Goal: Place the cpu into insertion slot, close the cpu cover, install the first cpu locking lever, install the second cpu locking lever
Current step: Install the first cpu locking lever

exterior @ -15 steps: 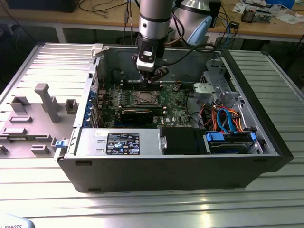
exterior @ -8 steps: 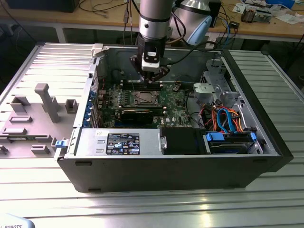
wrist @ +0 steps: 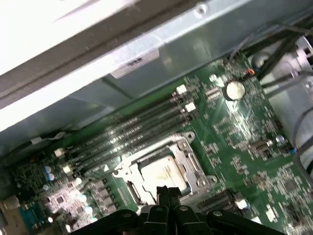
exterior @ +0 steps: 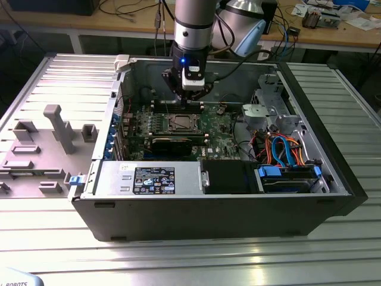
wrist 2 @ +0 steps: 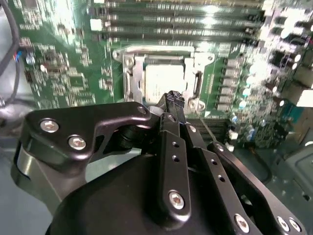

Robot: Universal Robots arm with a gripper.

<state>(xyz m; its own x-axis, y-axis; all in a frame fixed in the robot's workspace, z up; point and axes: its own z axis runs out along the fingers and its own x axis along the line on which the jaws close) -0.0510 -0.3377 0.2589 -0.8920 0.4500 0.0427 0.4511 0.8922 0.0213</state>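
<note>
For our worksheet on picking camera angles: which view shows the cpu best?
The second wrist view: the cpu appears large and nearly face-on, with one edge hidden by the end effector. The first wrist view shows the cpu slanted, and in the exterior view it looks small.

The arm (exterior: 193, 24) stands vertical, pointing straight down. Its black hand (wrist 2: 173, 102) faces downward too, with the two fingers (wrist: 163, 196) pressed together, tips touching.
</note>
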